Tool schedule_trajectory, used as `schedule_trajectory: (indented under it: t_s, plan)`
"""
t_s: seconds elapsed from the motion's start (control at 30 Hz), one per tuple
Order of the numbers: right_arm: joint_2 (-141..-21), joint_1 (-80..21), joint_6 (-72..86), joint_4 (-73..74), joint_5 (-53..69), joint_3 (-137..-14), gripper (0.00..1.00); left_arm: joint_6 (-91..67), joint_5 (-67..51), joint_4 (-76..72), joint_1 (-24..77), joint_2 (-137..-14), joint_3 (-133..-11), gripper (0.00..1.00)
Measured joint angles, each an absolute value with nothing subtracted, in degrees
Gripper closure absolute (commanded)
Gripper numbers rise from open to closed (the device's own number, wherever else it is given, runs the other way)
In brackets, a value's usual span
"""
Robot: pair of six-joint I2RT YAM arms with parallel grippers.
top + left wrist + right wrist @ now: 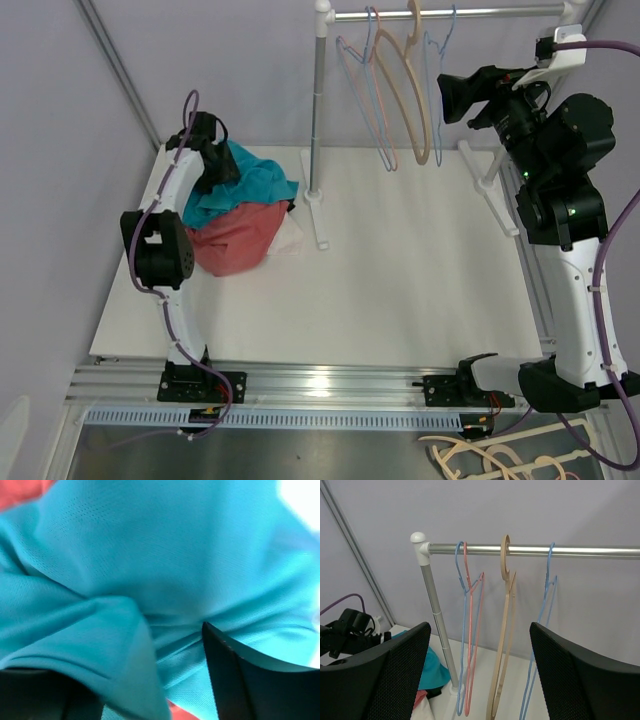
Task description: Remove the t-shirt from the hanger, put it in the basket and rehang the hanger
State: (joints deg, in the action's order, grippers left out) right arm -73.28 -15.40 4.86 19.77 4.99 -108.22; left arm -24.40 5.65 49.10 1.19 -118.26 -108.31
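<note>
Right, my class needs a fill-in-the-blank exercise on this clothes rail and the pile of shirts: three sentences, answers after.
The silver metal rail carries ___ bare hangers. The teal mesh t-shirt lies on a ___ garment. The tan wooden hanger hangs between a pink wire hanger and a ___ one.
Answers: four, red, blue.

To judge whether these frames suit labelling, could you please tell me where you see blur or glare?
Left wrist view: the teal garment fills the frame, soft and out of focus, with a blown-out white patch at top right. Top external view: evenly lit, mild glare on the aluminium rail at the near edge. Right wrist view: the hangers are sharp, without glare.
</note>
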Motion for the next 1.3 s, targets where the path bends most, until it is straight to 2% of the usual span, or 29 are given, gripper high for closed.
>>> schedule_trajectory:
  t_s: [0.07,0.2,0.27,0.3,0.33,0.37,0.43,0.73,1.0,1.3]
  plan:
    - [-73.3,-15.6,4.9,19.8,5.0,-108.2,0.15,-24.2,6.1,49.9,1.7,-117.1,-110.7,0.23]
    - [-73.3,-15.8,4.8,19.8,4.9,-108.2,0.15,-23.4,7.0,50.8,3.4,-112.9,-116.5,0.23]
    - [-73.3,-15.9,4.7,19.8,4.8,-108.2,0.14,-22.7,7.4,50.5,4.4,-109.6,-118.4,0.17]
    - [-73.3,-15.9,4.6,19.8,4.8,-108.1,0.08,-22.2,7.6,50.4,4.8,-107.7,-118.7,0.06]
    - [-73.2,-16.0,4.7,19.8,4.7,-107.9,0.05,-21.5,7.9,50.0,5.5,-105.1,-118.5,0.01]
    - [-73.2,-16.0,4.6,19.8,4.7,-107.7,0.01,-20.7,8.1,49.6,6.1,-102.8,-118.0,0.01]
    - [-72.9,-16.0,4.5,19.9,4.4,-107.0,0.0,-19.7,8.6,48.0,7.4,-97.7,-116.6,0.01]
    - [-68.7,-16.1,7.9,22.1,4.3,-100.8,0.01,-18.3,8.9,38.8,10.2,-68.8,-96.3,0.01]
    - [-56.2,-18.5,14.5,25.6,3.2,-84.7,0.01,-21.6,9.2,36.8,20.6,-48.0,-74.4,0.0]
    - [-39.6,-19.4,17.7,34.0,1.6,-64.9,0.01,-23.8,6.8,40.1,22.1,-28.2,-55.8,0.01]
